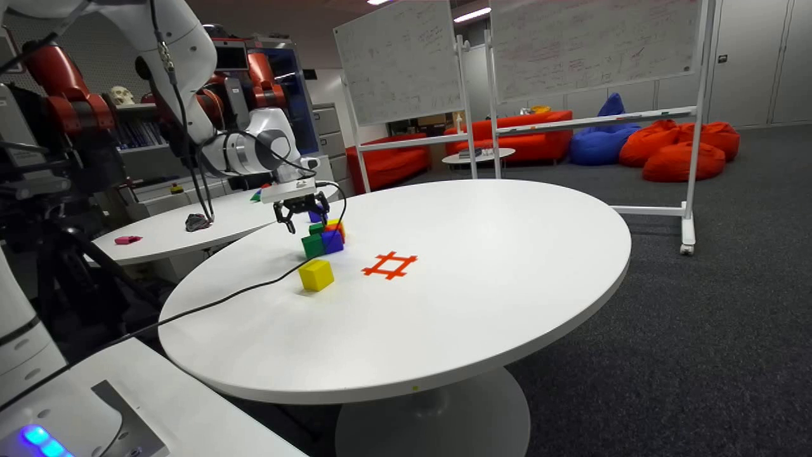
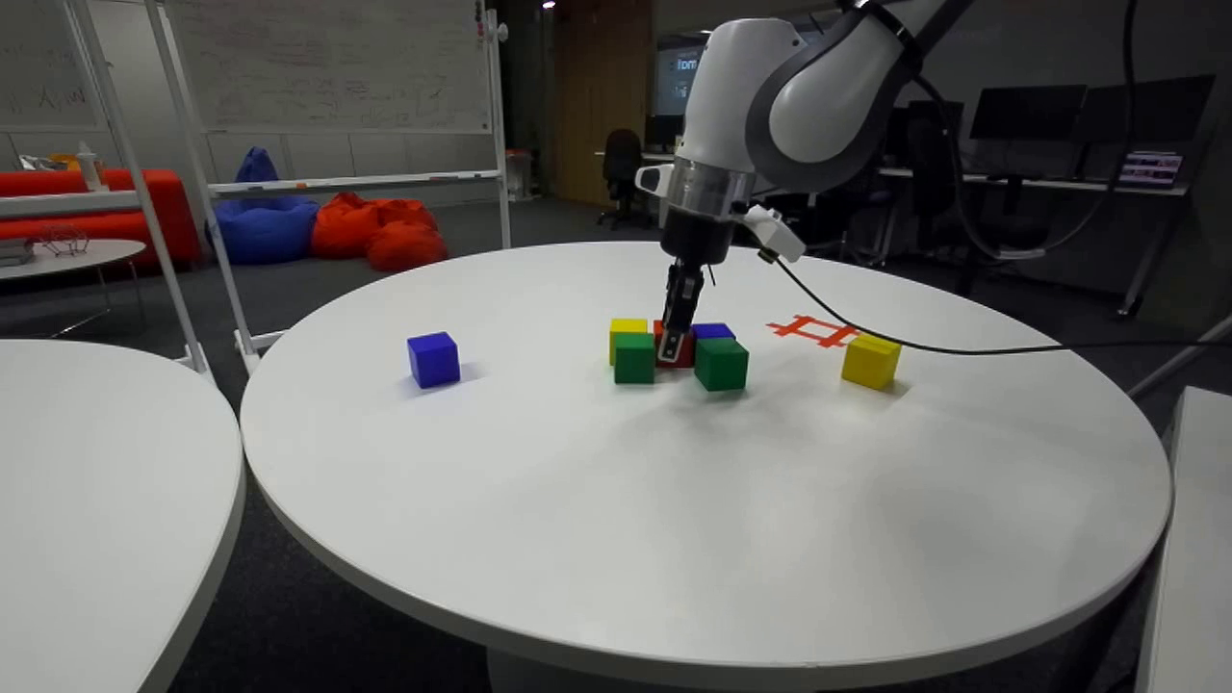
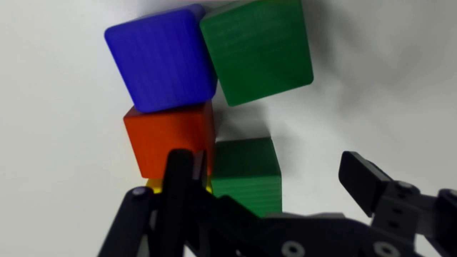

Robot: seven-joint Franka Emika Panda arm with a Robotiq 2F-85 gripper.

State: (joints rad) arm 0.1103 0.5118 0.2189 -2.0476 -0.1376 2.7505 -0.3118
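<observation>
Several cubes show under the spread gripper (image 1: pixel 309 224), inside the table's (image 2: pixel 539 500) edge: seemingly aligning; lowering should clear the red cube (image 3: pixel 164 137).

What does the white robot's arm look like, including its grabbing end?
The arm has smooth, rounded white sections with grey bands around its joints. Black cables run alongside it. The gripper is black, with two jointed fingers and round screw heads. At the bottom, blue lights glow on the white base.
</observation>
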